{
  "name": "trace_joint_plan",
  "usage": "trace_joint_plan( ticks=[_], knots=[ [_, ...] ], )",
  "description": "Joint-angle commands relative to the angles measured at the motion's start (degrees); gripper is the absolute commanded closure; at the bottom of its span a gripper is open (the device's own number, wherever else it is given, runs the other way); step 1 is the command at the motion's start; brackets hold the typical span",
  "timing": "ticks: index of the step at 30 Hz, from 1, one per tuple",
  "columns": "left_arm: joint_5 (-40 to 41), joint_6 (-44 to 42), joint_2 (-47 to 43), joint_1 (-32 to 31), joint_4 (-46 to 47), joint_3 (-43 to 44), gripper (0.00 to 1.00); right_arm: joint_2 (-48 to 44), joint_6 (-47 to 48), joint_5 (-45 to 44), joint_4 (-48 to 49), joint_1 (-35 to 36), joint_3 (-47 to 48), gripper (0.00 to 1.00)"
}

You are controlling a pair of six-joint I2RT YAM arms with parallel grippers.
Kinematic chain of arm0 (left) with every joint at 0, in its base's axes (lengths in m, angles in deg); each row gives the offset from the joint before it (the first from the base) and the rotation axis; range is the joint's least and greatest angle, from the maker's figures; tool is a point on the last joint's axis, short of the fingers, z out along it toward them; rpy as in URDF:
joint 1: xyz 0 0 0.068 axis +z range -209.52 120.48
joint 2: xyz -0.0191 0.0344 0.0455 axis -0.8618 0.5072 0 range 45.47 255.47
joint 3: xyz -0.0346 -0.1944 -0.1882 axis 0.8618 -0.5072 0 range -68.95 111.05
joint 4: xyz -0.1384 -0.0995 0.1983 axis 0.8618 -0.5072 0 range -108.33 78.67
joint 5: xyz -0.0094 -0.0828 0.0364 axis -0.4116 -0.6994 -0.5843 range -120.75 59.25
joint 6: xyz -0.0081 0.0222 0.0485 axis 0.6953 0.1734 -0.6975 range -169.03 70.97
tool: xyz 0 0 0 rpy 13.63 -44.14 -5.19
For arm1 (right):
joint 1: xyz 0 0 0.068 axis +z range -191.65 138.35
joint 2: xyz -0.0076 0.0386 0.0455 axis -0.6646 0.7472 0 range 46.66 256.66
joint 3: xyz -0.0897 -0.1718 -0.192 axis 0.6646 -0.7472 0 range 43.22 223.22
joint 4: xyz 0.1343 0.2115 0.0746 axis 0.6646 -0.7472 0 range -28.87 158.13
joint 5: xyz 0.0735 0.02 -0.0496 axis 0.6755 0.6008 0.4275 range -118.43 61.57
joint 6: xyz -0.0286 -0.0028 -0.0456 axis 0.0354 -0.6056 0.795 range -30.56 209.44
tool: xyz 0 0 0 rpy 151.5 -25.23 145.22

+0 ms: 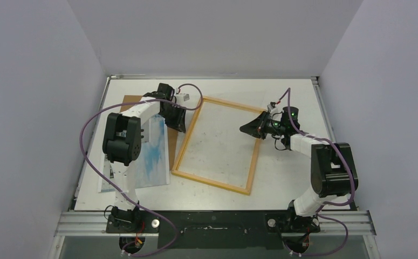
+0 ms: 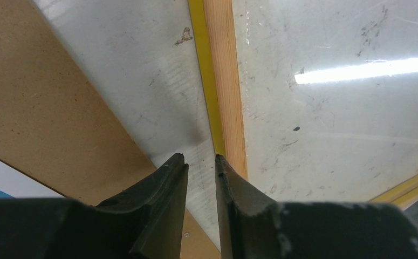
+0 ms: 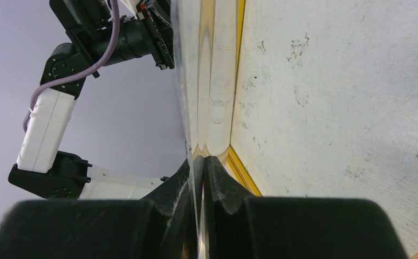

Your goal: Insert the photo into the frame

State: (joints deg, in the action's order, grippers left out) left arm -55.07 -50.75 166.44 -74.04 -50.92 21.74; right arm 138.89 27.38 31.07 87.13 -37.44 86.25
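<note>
- 1 frame (image 1: 212, 182): empty, mid-table (image 1: 287, 172).
- 1 photo (image 1: 155, 156): left of frame, overlapping brown panel (image 1: 131, 100).
- left gripper (image 1: 178, 126): fingers a sliver apart, empty, beside frame's left rail.
- right gripper (image 1: 246, 129): pinched onto a clear thin sheet, above frame.

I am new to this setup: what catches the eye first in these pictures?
The frame lies empty in the middle of the table, the right gripper shut on a clear thin sheet above it and the left gripper, slightly open, at its left rail. The photo lies picture side up at the left, partly under the left arm.
</note>
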Motion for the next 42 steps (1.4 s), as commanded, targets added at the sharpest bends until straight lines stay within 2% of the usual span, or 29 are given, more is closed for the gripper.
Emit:
trace_joint_plan(
  ticks=[1,4,11,15,20,27,42],
  knots=[
    [-1.46,-0.31,-2.39,0.34,2.04,-0.37,0.76,-3.30,0.06,2.37,2.54,0.27,2.08,0.95],
    [-1.57,-0.31,-2.63,0.31,1.98,-0.42,0.76,-3.52,3.33,2.11,-2.36,0.20,3.93,0.95],
    [-2.01,0.12,-2.96,0.13,2.03,-0.47,0.76,-4.26,5.41,0.75,-6.34,-0.16,5.31,0.95],
    [-2.00,0.13,-3.35,-0.18,2.22,-0.81,0.76,-5.30,4.13,0.47,-6.08,-0.11,5.19,0.95],
    [-1.79,0.16,-3.15,-0.50,2.42,-1.11,0.76,-7.09,-0.57,1.40,-1.13,-0.12,4.30,0.95],
    [-1.58,-0.04,-3.45,-0.41,2.71,-1.81,0.76,-7.85,-1.63,0.86,-0.15,0.09,3.63,0.95],
    [-0.19,0.72,-3.92,0.51,3.29,-2.00,0.76,-4.14,1.73,1.46,-0.12,2.42,2.19,0.95]
  ],
)
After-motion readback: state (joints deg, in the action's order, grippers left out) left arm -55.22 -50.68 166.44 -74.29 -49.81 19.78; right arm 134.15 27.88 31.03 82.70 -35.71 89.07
